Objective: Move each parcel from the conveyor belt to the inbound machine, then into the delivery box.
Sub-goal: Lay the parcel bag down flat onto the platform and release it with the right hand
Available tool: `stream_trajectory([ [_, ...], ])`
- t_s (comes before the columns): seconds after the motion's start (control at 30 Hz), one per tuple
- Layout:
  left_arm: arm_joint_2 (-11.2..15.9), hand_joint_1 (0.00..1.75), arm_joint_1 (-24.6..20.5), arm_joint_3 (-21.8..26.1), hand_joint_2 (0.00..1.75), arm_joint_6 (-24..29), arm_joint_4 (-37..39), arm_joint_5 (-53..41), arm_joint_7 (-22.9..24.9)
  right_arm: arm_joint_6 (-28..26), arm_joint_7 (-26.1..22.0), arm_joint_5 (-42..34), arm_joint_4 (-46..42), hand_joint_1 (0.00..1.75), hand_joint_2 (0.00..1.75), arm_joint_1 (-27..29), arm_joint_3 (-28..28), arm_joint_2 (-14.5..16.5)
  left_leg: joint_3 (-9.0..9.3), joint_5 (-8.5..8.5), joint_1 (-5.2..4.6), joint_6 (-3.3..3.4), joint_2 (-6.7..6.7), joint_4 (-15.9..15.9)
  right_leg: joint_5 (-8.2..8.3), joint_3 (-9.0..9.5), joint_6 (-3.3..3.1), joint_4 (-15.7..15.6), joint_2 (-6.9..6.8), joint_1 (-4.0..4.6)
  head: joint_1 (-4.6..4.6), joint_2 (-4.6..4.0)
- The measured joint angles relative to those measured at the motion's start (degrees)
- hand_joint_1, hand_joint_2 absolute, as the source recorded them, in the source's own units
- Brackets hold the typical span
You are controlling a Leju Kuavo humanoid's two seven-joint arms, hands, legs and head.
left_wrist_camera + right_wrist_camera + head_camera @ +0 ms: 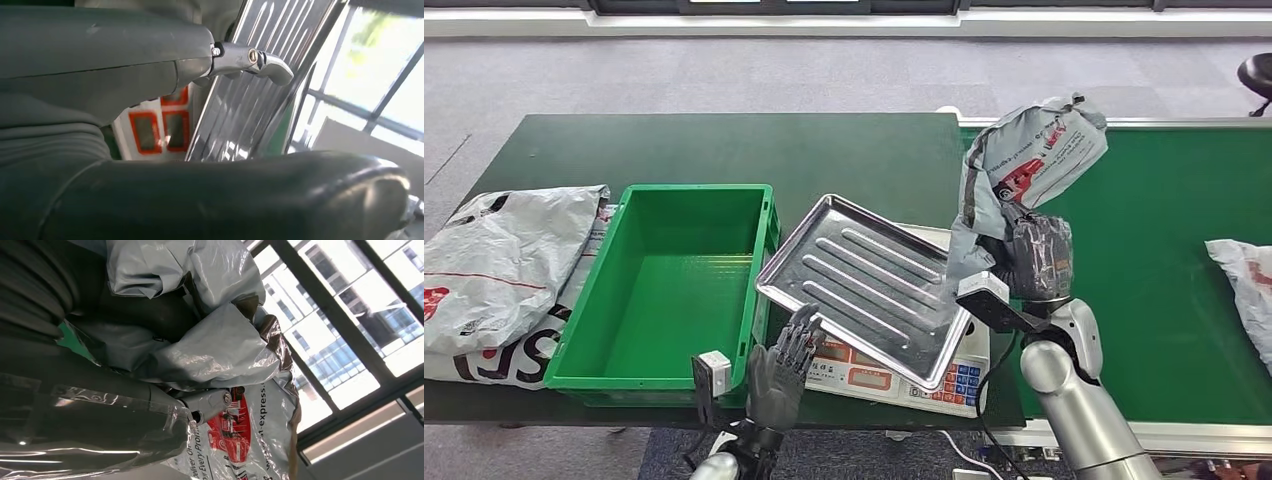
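My right hand [1036, 258] grips a grey parcel bag [1024, 165] with red print and holds it upright in the air, just right of the steel tray [864, 280] on the scale [904, 372]. The bag [225, 355] is crumpled around the fingers [210, 402]. My left hand [782, 368] is raised at the tray's near left corner, fingers apart and touching or almost touching its rim. The left wrist view shows a fingertip [260, 62] against the tray [250, 115]. The green delivery box [669, 290] stands empty to the left. Another parcel [1246, 280] lies on the green conveyor belt [1164, 260] at the right edge.
Two large grey parcel bags [504, 270] lie on the dark table [724, 150] left of the box. The scale's keypad and display face me at the table's front edge. A dark chair part [1256, 75] sits at the far right.
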Motion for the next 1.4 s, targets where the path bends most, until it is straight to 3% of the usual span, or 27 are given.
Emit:
stream_trajectory([
  [0.2,1.5,0.0,0.7,0.9,0.0,18.3,-8.7,-8.8,-6.2,4.5,-1.7,-4.5,5.6,1.75,1.75,-0.8,0.4,3.1,0.0,0.02,0.09,-0.03,-0.01,0.0,0.0,0.0,-0.01,0.0,-0.02,0.07,0.0,0.0],
  [0.37,2.9,0.0,2.3,2.4,0.0,38.6,-23.1,-18.5,-7.9,5.3,-3.9,-6.2,10.5,1.75,1.75,-0.8,0.4,6.1,-0.01,0.02,0.14,-0.05,0.0,0.0,-0.01,-0.02,-0.02,0.0,0.0,0.14,0.0,0.0],
  [0.43,3.2,0.0,2.9,2.5,0.0,43.0,-29.9,-22.4,-7.9,5.1,-4.3,-6.8,12.0,1.75,1.75,-0.8,0.4,7.3,-0.01,0.02,0.15,-0.05,-0.01,0.0,-0.02,-0.02,-0.02,0.0,0.0,0.14,0.0,0.0],
  [0.57,1.7,0.0,2.8,3.9,0.0,44.3,-43.4,-31.9,-7.9,5.5,-4.2,-8.4,14.4,1.75,1.75,-0.7,0.4,9.5,0.01,0.02,0.14,-0.04,0.01,0.0,-0.02,0.0,-0.02,0.0,0.0,0.13,0.01,0.0],
  [0.7,0.1,0.0,2.3,4.9,0.0,44.5,-51.5,-34.8,-7.9,5.9,-3.9,-9.0,15.6,1.75,1.75,-0.5,0.4,10.8,0.05,0.02,0.13,-0.04,0.01,0.0,-0.02,0.03,-0.02,0.0,0.01,0.11,0.0,0.0],
  [1.1,-1.9,0.0,2.8,5.3,0.0,44.4,-57.9,-32.8,-7.9,6.9,-4.2,-9.5,19.1,1.75,1.75,-0.3,0.4,12.7,0.17,0.02,0.14,-0.05,0.02,0.0,-0.01,0.13,-0.02,0.0,0.03,0.13,0.01,0.0],
  [1.23,-1.9,0.0,3.0,5.3,0.0,44.3,-57.7,-32.9,-7.8,6.9,-3.6,-8.8,20.2,0.0,1.75,-0.9,0.4,13.0,0.19,0.02,0.14,-0.05,0.02,0.0,-0.01,0.16,-0.02,0.0,0.03,0.12,0.01,0.0],
  [1.27,-1.9,0.0,3.1,5.3,0.0,44.3,-57.6,-33.0,-7.8,6.8,-3.2,-8.4,20.5,0.0,1.75,-1.0,0.4,13.1,0.19,0.02,0.14,-0.05,0.02,0.0,-0.01,0.17,-0.02,0.0,0.03,0.12,0.01,0.0],
  [1.4,-1.9,0.0,3.2,5.3,0.0,44.4,-57.1,-33.0,-7.8,4.8,-1.0,-6.0,21.7,0.0,0.0,-1.7,0.5,13.4,0.21,0.02,0.13,-0.04,0.02,0.0,0.0,0.18,-0.02,0.0,0.02,0.12,0.0,0.0],
])
